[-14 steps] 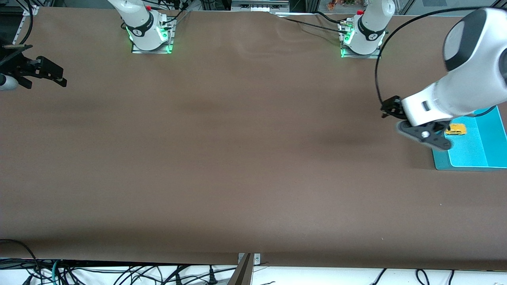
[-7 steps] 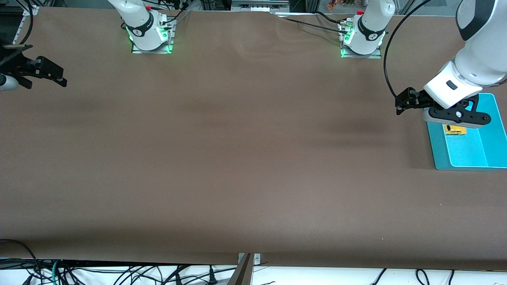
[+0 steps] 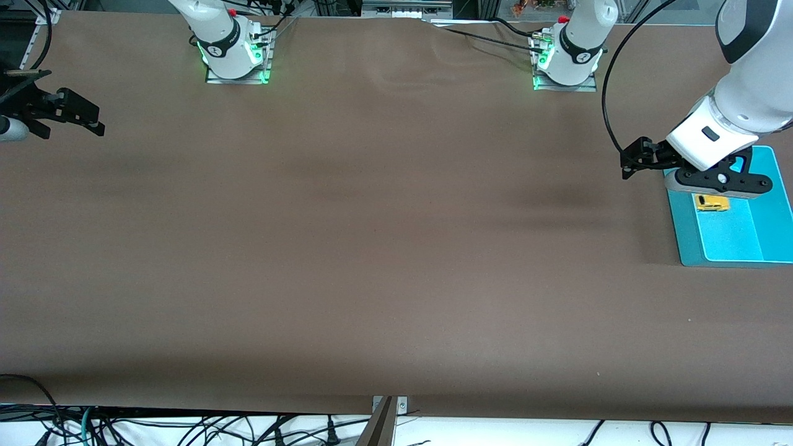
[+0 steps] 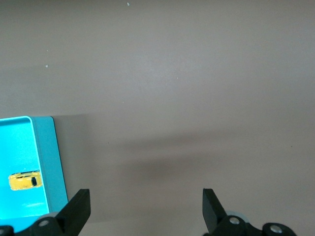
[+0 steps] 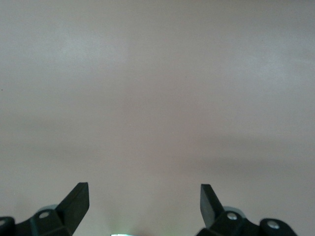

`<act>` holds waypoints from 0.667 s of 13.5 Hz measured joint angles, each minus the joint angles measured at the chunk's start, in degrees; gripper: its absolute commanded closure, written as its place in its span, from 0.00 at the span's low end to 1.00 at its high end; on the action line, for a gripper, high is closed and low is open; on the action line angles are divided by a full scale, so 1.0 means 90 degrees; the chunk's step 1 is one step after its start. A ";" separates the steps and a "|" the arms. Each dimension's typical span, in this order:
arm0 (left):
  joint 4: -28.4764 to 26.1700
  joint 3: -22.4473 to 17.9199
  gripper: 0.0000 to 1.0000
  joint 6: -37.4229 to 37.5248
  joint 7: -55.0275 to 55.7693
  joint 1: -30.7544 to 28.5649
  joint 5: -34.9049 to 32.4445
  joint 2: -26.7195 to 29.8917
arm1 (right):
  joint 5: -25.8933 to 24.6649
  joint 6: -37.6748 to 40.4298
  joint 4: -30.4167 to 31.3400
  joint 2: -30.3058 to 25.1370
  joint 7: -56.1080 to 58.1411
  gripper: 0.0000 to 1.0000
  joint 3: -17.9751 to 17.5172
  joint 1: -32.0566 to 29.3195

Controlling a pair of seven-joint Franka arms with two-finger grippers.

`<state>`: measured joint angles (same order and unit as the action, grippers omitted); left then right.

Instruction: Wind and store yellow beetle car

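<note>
Both grippers are seen with jaws spread wide and nothing between the fingers. In the left wrist view the left gripper [image 4: 145,209] shows its two dark fingertips [image 4: 78,204] well apart, with only bare brown table [image 4: 187,88] framed between them; no contact with any object is recorded. The right gripper [image 5: 144,201] is likewise fully parted over bare table and is held waiting at the right arm's end of the table.

The yellow beetle car [image 3: 712,203] is found lying inside the teal tray [image 3: 686,248] at the left arm's end of the table, close to the tray wall that faces the table's middle. In the front view the left gripper [image 3: 718,181] hangs high above the tray's edge beside the car, apart from it.

The car's placement in the tray is shown in the front view and the left wrist view; the finger spacing is shown clearly only in the wrist views. The right gripper [image 3: 62,114] is seen only partly at the front view's edge.
</note>
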<state>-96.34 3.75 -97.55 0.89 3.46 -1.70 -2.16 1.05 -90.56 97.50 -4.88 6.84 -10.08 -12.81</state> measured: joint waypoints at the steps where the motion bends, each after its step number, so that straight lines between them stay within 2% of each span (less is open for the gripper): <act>1: 0.0000 0.0000 0.00 0.0000 0.0002 0.0000 0.0000 0.0000 | 0.0000 0.0000 0.0000 0.0000 0.0000 0.00 0.0000 0.0000; 9: 0.0000 -0.0011 0.00 0.0036 0.0004 -0.0041 0.0000 0.0000 | 0.0000 0.0049 0.0000 0.0000 0.0003 0.00 0.0000 0.0000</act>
<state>-96.34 3.65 -97.22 0.93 3.09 -1.70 -2.16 1.05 -90.12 97.50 -4.88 6.86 -10.08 -12.81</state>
